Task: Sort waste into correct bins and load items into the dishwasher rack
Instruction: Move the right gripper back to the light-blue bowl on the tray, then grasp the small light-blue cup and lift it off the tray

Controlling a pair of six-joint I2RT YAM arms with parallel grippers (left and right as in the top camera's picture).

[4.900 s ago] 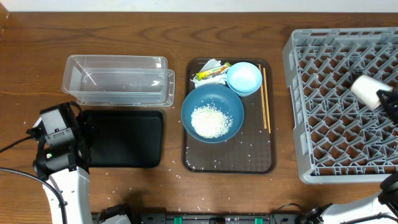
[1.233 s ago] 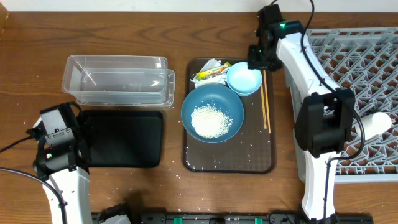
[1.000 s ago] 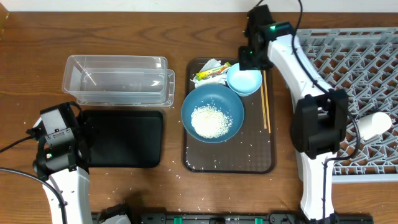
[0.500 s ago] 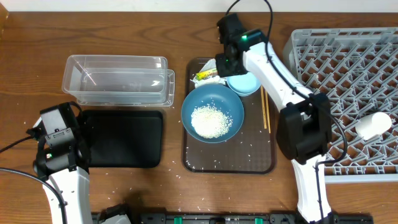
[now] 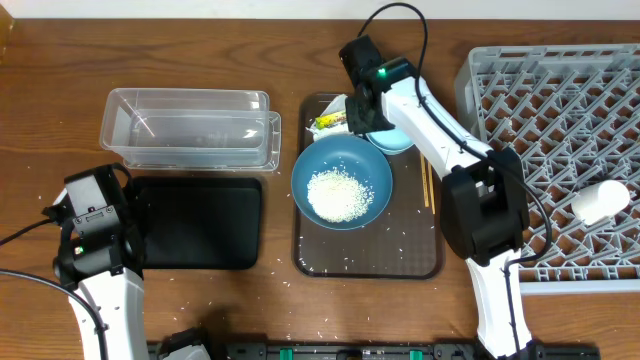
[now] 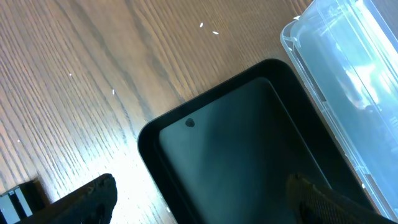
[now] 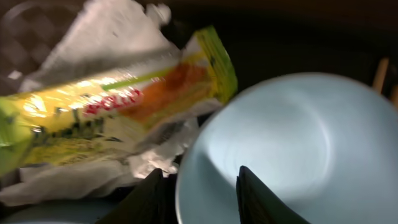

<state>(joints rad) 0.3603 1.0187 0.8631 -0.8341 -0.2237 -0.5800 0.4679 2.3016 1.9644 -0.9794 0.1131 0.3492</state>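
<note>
Showing the right end effector at the far end of the brown serving tray. Its jaws stand apart, astride the near rim of the small light-blue bowl, with one finger inside the wall and one outside; we see neither pressing on it. The bowl looks empty. We judge it stiff, light and smooth-walled, so probably slippery. The rim is the natural place to pinch, and firmly, since the bowl would hang tilted from one edge.

Against the bowl's outer side, or just beside it, lie the yellow-green snack wrapper and the crumpled white tissue. Both are soft and nearly weightless, and the outer finger could snag them. The large dark-blue bowl, which holds rice, sits just beside the small one.

The left end effector hangs wide open and holds nothing, above the black tray beside the clear tub.
</note>
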